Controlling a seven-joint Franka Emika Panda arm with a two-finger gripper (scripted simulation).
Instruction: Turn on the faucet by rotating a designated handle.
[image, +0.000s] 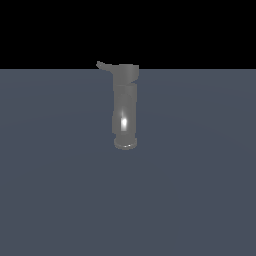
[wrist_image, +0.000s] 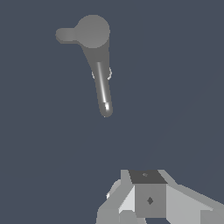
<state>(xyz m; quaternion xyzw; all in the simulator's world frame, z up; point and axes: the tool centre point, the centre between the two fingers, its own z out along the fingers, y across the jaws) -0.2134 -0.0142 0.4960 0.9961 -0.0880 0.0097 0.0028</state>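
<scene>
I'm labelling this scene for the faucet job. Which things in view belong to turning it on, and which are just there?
Belongs to the job:
- faucet
- handle, the short stub sticking sideways from the faucet's wider cap end
- gripper, apart from the faucet, holding nothing

Just there:
- the flat grey-blue surface; nothing else lies about

Two cameras, one faucet, very different angles.

The exterior view sits off to the side at a middling distance, looking slightly down across the flat blue-grey floor (image: 200, 200) with black background above it, so the faucet (image: 125, 107) stands upright dead centre. The wrist view hangs well above and looks almost straight down, catching the faucet (wrist_image: 98, 65) end-on from its cap, handle (wrist_image: 65, 35) poking sideways, with the gripper's (wrist_image: 146, 199) own housing filling the frame edge. Both views share the faucet, the handle (image: 103, 65) and the surrounding floor (wrist_image: 175, 87).
</scene>
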